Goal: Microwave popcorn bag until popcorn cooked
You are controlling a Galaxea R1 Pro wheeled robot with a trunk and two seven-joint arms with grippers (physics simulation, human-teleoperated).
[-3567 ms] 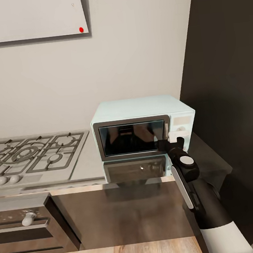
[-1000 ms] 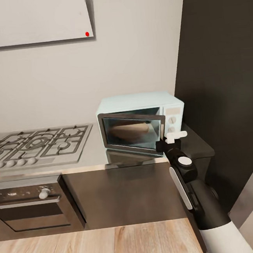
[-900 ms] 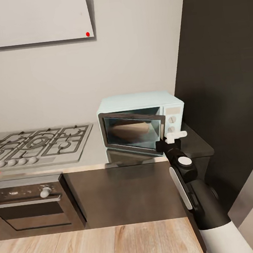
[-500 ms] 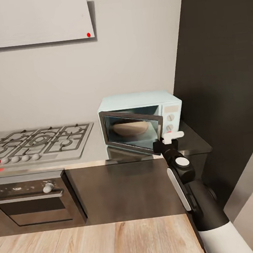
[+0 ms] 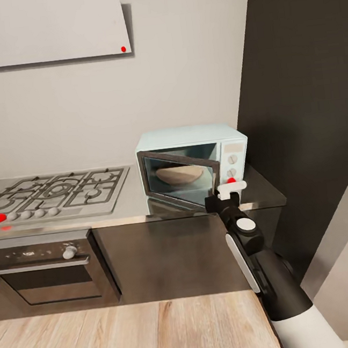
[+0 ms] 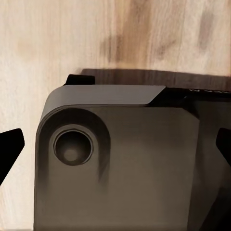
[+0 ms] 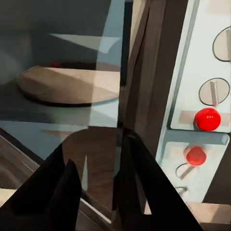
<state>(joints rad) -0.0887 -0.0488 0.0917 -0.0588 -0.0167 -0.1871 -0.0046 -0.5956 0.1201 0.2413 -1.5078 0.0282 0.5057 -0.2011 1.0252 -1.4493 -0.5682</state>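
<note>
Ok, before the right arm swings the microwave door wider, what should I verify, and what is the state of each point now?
1. Dark-framed glass door of the pale mint-blue microwave partly open: ok.
2. Right gripper at the door's free edge, the edge between its fingers: ok.
3. Firm grip on that edge: cannot tell.
4. Round tan turntable inside bare: ok.
5. Left gripper open and holding nothing: ok.
6. Where the popcorn bag stands: cannot tell.
</note>
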